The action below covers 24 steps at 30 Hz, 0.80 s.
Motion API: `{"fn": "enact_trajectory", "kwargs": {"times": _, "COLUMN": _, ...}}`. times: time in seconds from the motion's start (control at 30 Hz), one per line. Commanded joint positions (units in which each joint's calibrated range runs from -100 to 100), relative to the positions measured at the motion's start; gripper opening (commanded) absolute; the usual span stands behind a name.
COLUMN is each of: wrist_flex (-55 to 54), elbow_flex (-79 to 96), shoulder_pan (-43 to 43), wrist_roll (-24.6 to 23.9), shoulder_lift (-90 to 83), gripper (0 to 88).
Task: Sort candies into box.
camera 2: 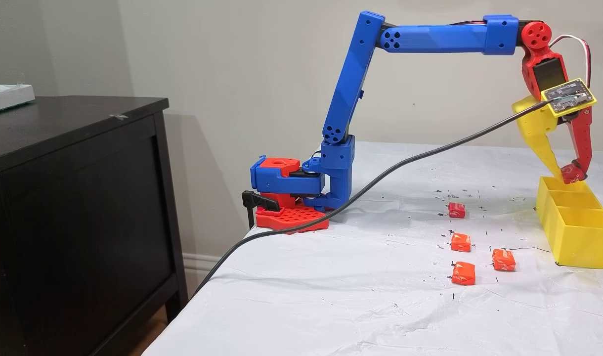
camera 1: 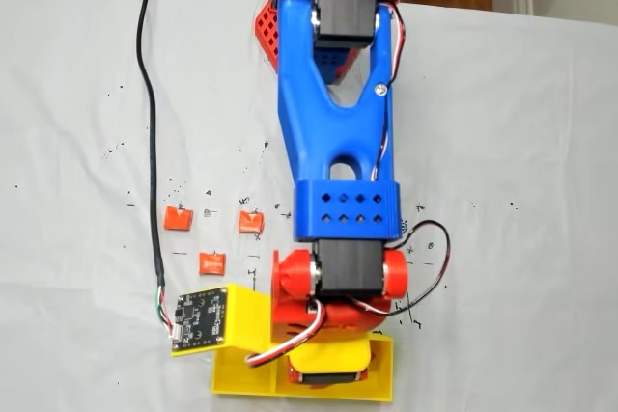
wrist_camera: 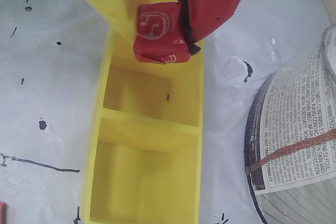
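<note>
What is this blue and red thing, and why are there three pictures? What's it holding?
It is a robot arm clamped to a table with a white cloth. One picture is taken from the side, one looks down from above, and one comes from a little camera riding on the arm itself. At the arm's end is a claw with one yellow finger and one red finger. It is pinching a red candy with white writing, right above a yellow box that has square compartments. The two compartments the little camera shows are empty. In the side picture, four more candies lie on the cloth: one red and three orange.
</note>
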Motion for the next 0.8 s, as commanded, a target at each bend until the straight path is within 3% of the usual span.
{"fn": "enact_trajectory", "kwargs": {"times": 0.0, "wrist_flex": 0.1, "elbow_flex": -4.8, "shoulder_pan": -0.2, "wrist_roll": 0.2, "shoulder_lift": -2.1, "gripper": 0.2}}
{"fn": "enact_trajectory", "kwargs": {"times": 0.6, "wrist_flex": 0.6, "elbow_flex": -8.1, "shoulder_pan": 0.4, "wrist_roll": 0.1, "shoulder_lift": 1.2, "gripper": 0.2}}
{"fn": "enact_trajectory", "kwargs": {"times": 0.67, "wrist_flex": 1.0, "elbow_flex": -8.7, "shoulder_pan": 0.4, "wrist_roll": 0.2, "shoulder_lift": 1.6, "gripper": 1.4}}
{"fn": "enact_trajectory", "kwargs": {"times": 0.77, "wrist_flex": 1.3, "elbow_flex": -8.7, "shoulder_pan": 0.4, "wrist_roll": 0.2, "shoulder_lift": 1.7, "gripper": 11.5}}
